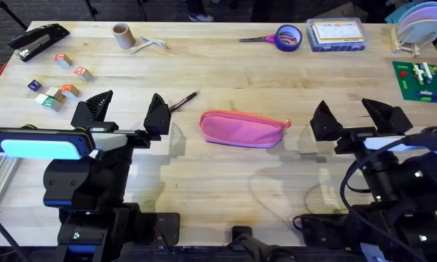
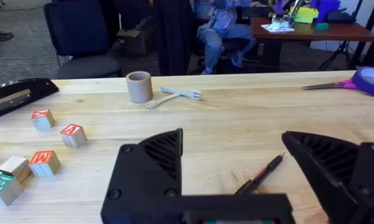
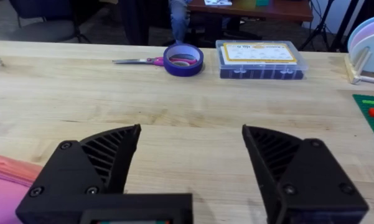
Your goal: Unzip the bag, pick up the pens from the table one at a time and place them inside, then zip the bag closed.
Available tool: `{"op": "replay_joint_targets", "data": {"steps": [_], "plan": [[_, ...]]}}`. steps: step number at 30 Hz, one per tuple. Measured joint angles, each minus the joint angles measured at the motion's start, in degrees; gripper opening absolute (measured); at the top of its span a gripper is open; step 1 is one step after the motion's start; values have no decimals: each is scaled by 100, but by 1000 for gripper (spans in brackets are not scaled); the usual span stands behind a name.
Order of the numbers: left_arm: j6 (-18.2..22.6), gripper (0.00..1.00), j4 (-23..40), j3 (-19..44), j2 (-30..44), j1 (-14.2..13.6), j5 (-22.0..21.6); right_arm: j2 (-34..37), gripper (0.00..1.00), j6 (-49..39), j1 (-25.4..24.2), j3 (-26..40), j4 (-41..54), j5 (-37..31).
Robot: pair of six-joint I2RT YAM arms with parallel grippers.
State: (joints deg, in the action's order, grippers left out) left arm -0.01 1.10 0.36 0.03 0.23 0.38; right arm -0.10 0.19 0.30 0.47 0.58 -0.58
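The pink bag [image 1: 243,129] lies flat at the middle of the table [image 1: 225,65], its zip looking shut; a corner of the bag [image 3: 6,186] shows in the right wrist view. One dark pen [image 1: 183,101] with a reddish end lies just left of the bag, close beside my left gripper's right finger; the pen [image 2: 260,175] lies between the fingers in the left wrist view. My left gripper [image 1: 128,109] stands open and empty, left of the bag. To the bag's right my right gripper [image 1: 355,115] is open and empty.
A stapler [image 1: 38,38], lettered blocks [image 1: 58,80], a cardboard roll [image 1: 121,35] and a wooden fork [image 1: 148,45] sit at the far left. Purple scissors [image 1: 258,38], a tape roll [image 1: 289,36], a clear box [image 1: 336,34], a plate rack [image 1: 414,25] and a green baseplate [image 1: 422,80] are at the far right.
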Motion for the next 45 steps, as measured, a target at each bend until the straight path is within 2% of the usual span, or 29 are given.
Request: {"op": "replay_joint_targets", "data": {"steps": [17,22,27,31,37,45], "plan": [[7,993,-26,0,0,0,10,0,998,2,0,17,79,-70],[61,993,156,108,2,0,50,0,996,2,0,337,778,-48],[403,993,1072,974,65,0,70,96,997,2,0,1250,2557,-49],[657,993,1686,1990,426,0,70,401,997,2,0,2429,3603,-48],[800,993,2490,3390,1488,0,117,1078,997,2,0,4025,4797,-48],[873,993,3444,5066,3022,0,428,2084,996,2,0,5598,5828,-48]]}}
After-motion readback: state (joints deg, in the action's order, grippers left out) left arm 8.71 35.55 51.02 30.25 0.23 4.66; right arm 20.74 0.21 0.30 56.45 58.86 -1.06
